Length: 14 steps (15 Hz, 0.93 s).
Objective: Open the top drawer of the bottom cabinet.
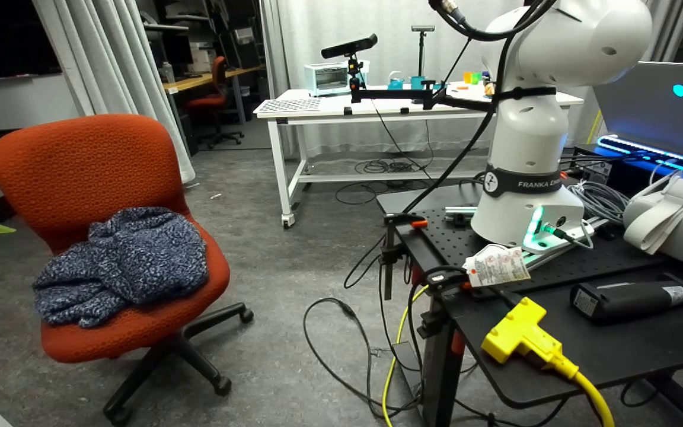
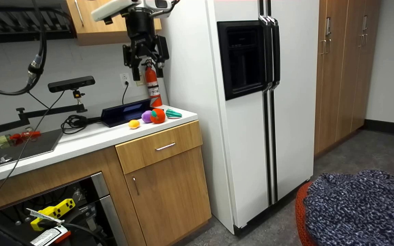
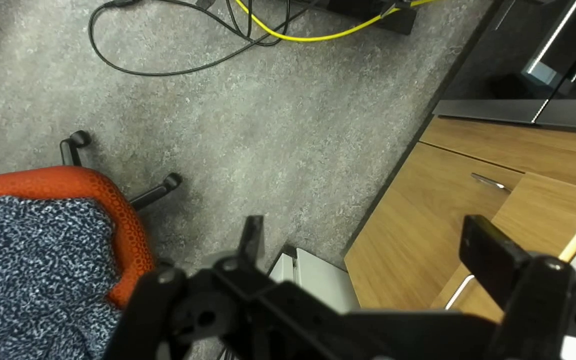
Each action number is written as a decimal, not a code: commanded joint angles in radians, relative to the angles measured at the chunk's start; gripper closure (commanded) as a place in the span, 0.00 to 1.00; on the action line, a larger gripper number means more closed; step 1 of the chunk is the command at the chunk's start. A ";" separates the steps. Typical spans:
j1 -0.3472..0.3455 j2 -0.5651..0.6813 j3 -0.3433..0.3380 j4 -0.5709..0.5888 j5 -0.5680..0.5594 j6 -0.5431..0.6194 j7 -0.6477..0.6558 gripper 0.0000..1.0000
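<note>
The top drawer has a brown wood front with a silver bar handle. It sits under the white countertop, above a cabinet door. In the wrist view its front is at the right, with a pale strip along the upper edge; its handle is partly covered by the gripper. The drawer looks shut or nearly so; its inside is hidden. My gripper hangs over the floor in front of the counter, apart from the drawer. Its fingers are wide apart and empty, also in the wrist view.
A white fridge stands beside the cabinet. Toy food, a dark tablet-like device and a cooktop are on the countertop. An orange chair holds a speckled cloth. Cables lie on the floor.
</note>
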 commanded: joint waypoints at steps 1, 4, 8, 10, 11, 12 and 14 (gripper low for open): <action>-0.004 0.023 -0.008 0.000 -0.013 0.010 -0.023 0.00; 0.000 0.100 -0.010 0.029 -0.008 0.066 -0.070 0.00; 0.003 0.241 -0.006 0.082 0.039 0.183 -0.142 0.00; 0.005 0.319 0.008 0.117 0.064 0.226 -0.182 0.00; 0.005 0.360 0.017 0.139 0.079 0.239 -0.201 0.00; 0.004 0.398 0.028 0.163 0.095 0.244 -0.220 0.00; 0.005 0.471 0.053 0.216 0.112 0.245 -0.241 0.00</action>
